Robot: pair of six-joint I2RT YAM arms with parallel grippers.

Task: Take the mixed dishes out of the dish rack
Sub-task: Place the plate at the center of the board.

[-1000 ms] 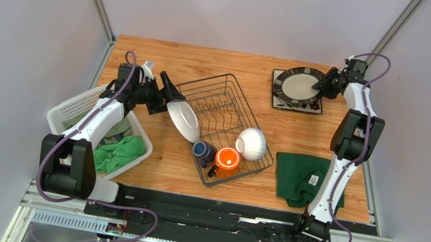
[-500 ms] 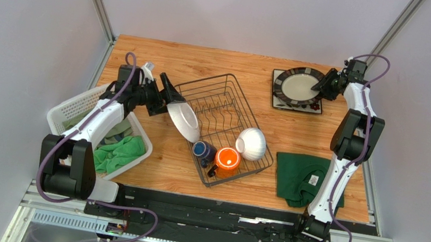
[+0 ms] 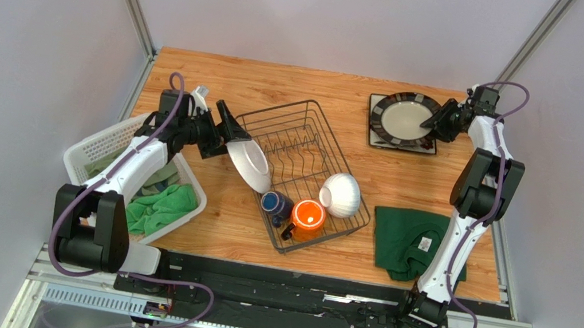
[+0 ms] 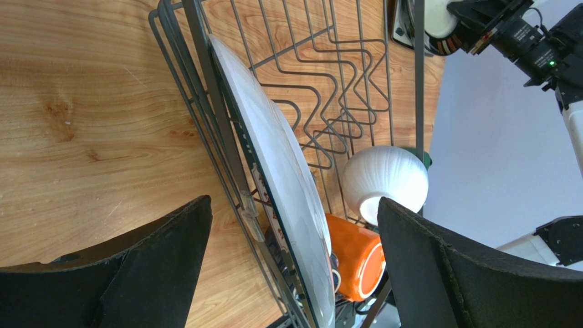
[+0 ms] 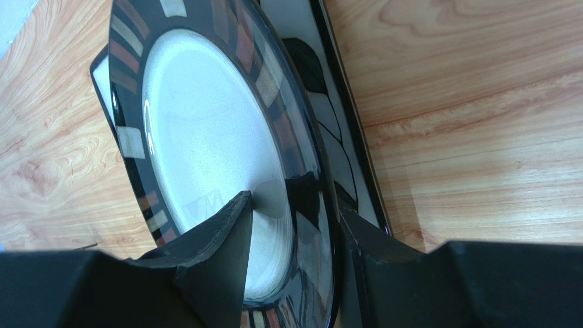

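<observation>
The black wire dish rack [image 3: 277, 111] sits mid-table. A round white plate [image 3: 250, 162] stands on edge along its left side; its lettered rim shows in the left wrist view [image 4: 274, 150]. My left gripper [image 3: 230, 133] is open and straddles this plate and the rack's side wires [image 4: 291, 266] without touching them. A white ribbed bowl [image 3: 340, 194], an orange mug [image 3: 308, 216] and a dark blue mug [image 3: 274, 205] lie at the rack's near end. At the far right a round dark-rimmed plate [image 3: 404, 117] lies on the square plate [image 3: 378, 135]. My right gripper [image 3: 435, 120] is open, loosely around the round plate's rim [image 5: 298, 219].
A white slotted basket [image 3: 97, 154] holding a green cloth [image 3: 163, 206] stands at the near left. Another green cloth [image 3: 410, 238] lies at the near right. The table's right edge and a frame post are close behind my right wrist.
My right gripper has slid a little toward the near side along the round plate's rim while the plate stayed put. The left arm has not moved.
</observation>
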